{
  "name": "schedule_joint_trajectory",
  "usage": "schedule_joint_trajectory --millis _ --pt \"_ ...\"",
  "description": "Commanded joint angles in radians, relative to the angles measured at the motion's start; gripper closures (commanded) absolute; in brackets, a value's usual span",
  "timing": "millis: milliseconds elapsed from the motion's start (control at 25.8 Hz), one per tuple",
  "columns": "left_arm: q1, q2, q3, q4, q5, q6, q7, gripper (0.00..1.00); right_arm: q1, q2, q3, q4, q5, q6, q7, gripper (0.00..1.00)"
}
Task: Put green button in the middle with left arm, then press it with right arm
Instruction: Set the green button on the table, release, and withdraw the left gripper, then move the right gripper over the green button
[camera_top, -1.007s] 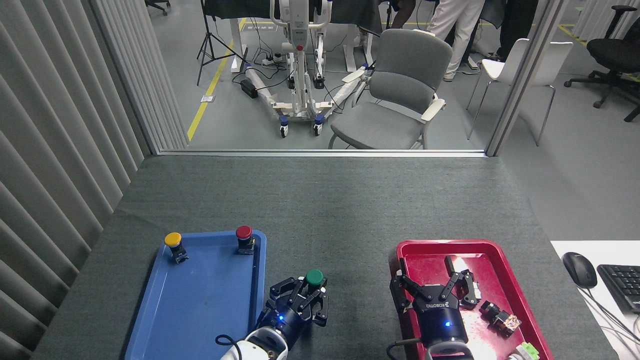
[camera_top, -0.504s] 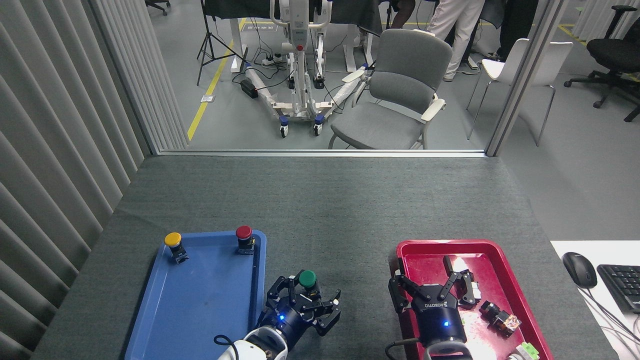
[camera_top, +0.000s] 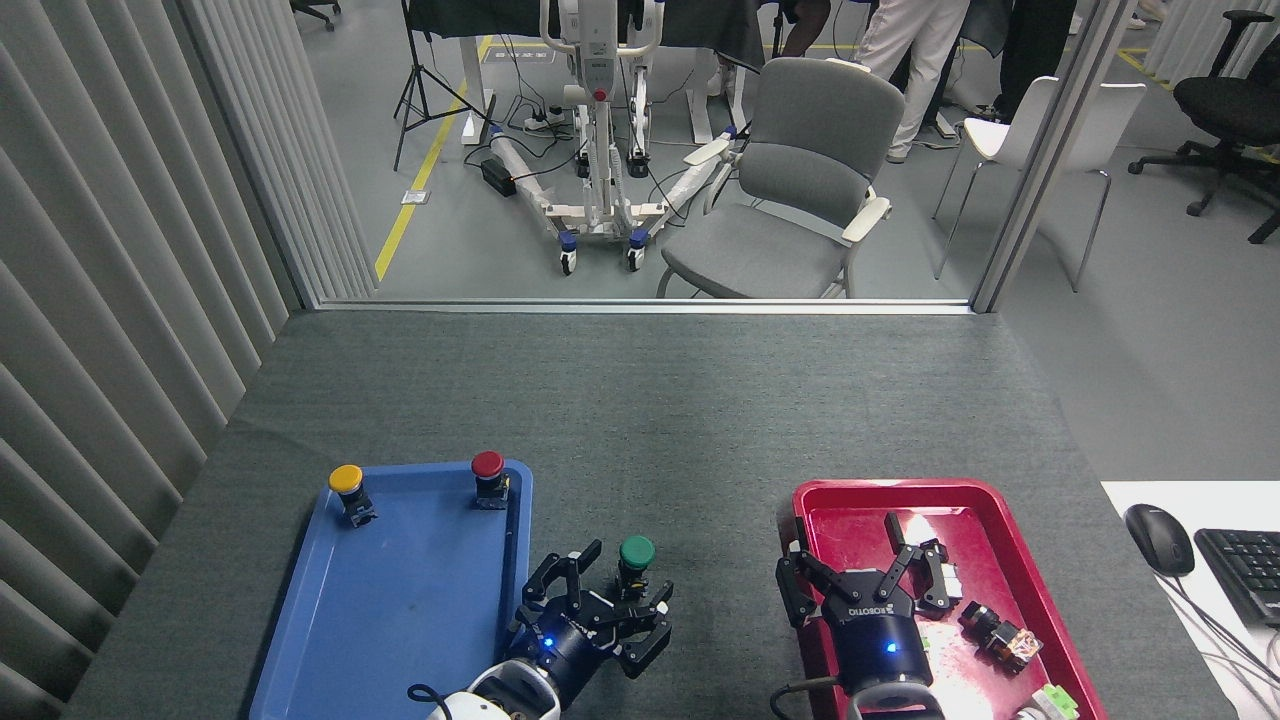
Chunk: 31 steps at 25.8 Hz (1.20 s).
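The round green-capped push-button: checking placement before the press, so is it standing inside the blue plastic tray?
No, the green-capped push-button stands upright on the bare grey table cover, right of the blue plastic tray.

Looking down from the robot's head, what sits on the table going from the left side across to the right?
Yellow button → red button, both on the blue tray → green button on the bare grey cover, by the left end effector → red tray, with the right end effector over it → computer mouse → keyboard.
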Motion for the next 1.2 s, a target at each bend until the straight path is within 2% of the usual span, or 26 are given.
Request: schedule_joint_trajectory --millis 0,155,387,465,542,620,775,891,969,1085,1162 --pt "0.005 0.000 0.002 -0.008 0.002 0.002 0.000 0.00 -0.008 0.000 0.007 0.001 0.001 -0.002 0.000 0.01" --pt "0.022 0.045 0.025 -0.056 0.021 0.013 0.002 0.00 -0.048 0.002 0.041 0.019 0.008 -0.005 0.003 0.01" --pt "0.178 0.168 0.214 -0.252 0.101 0.020 -0.003 0.00 -0.064 0.002 0.080 0.024 0.008 -0.019 0.005 0.02" --pt "0.240 0.186 0.286 -0.281 0.156 0.054 -0.006 0.00 -0.067 0.000 0.090 0.025 0.008 -0.054 0.006 0.08" --pt "0.294 0.188 0.361 -0.298 0.205 0.100 -0.007 0.00 -0.069 0.001 0.101 0.025 0.008 -0.088 0.029 0.19" --pt "0.330 0.189 0.426 -0.309 0.240 0.112 -0.007 0.00 -0.071 0.002 0.113 0.025 0.009 -0.128 0.061 0.37" --pt "0.306 0.192 0.453 -0.284 0.249 0.125 -0.006 0.00 -0.124 0.012 0.165 0.050 0.009 -0.208 0.118 0.70" --pt "0.248 0.180 0.453 -0.283 0.255 0.125 0.010 0.00 -0.164 0.034 0.196 0.074 0.009 -0.235 0.141 0.83" --pt "0.258 0.158 0.456 -0.283 0.257 0.128 0.026 0.00 -0.170 0.049 0.202 0.091 0.009 -0.252 0.152 0.90" --pt "0.261 0.162 0.456 -0.263 0.252 0.129 0.016 0.00 -0.178 0.064 0.207 0.096 0.009 -0.284 0.202 0.98" --pt "0.263 0.163 0.456 -0.257 0.254 0.131 0.014 0.00 -0.181 0.075 0.207 0.102 0.009 -0.298 0.248 1.00"
